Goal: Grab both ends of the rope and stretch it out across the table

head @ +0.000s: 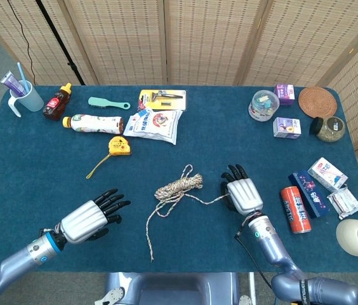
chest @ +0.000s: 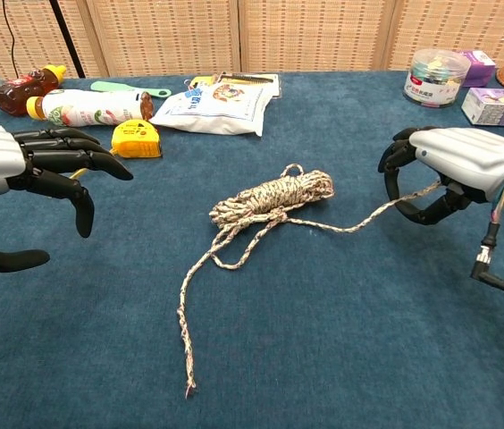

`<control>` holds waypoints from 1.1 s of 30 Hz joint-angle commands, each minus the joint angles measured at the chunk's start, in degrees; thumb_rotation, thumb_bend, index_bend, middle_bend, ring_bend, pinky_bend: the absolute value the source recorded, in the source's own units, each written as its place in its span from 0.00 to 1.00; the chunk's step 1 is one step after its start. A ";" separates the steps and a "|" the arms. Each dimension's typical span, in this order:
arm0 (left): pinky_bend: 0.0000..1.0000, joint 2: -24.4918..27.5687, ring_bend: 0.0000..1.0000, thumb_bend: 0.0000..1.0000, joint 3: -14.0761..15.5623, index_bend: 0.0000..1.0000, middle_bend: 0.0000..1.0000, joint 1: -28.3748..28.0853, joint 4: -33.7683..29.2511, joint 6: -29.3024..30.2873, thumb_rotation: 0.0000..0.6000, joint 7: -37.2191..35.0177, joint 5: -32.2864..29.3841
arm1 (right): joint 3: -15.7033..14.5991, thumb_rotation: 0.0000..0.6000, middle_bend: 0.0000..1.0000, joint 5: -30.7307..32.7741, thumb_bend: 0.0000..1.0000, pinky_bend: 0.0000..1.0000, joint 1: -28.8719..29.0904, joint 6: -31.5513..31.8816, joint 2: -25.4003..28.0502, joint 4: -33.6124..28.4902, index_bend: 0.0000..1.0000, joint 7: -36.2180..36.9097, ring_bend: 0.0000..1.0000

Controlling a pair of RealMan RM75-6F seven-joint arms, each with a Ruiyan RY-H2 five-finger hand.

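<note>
Your right hand (chest: 444, 174) gripped one end of the rope (chest: 270, 198), while your left hand (chest: 20, 174) hovered empty, fingers spread.

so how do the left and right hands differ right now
The right hand has its fingers curled around one end of the rope; the left hand holds nothing, its fingers spread apart. The right hand is beside the rope coil, its strand running into the grip; the left hand is clear of the rope, with the loose end untouched. Both have black fingers and silver backs.
</note>
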 commanded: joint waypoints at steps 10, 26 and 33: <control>0.00 -2.82 0.05 0.32 0.67 0.43 0.13 -0.97 2.10 -1.47 1.00 0.97 -2.47 | -0.11 1.00 0.25 -0.19 0.54 0.00 -0.35 0.21 0.11 0.17 0.59 0.59 0.05; 0.00 -9.07 0.00 0.32 0.54 0.44 0.13 -4.22 5.38 -4.52 1.00 3.77 -3.83 | 0.00 1.00 0.25 -0.37 0.54 0.00 -0.91 0.37 0.47 0.90 0.59 2.04 0.05; 0.00 -12.04 0.00 0.32 0.11 0.45 0.13 -5.12 6.88 -5.81 1.00 4.87 -5.45 | 0.06 1.00 0.26 -0.28 0.54 0.00 -0.96 0.06 0.48 1.40 0.59 2.56 0.05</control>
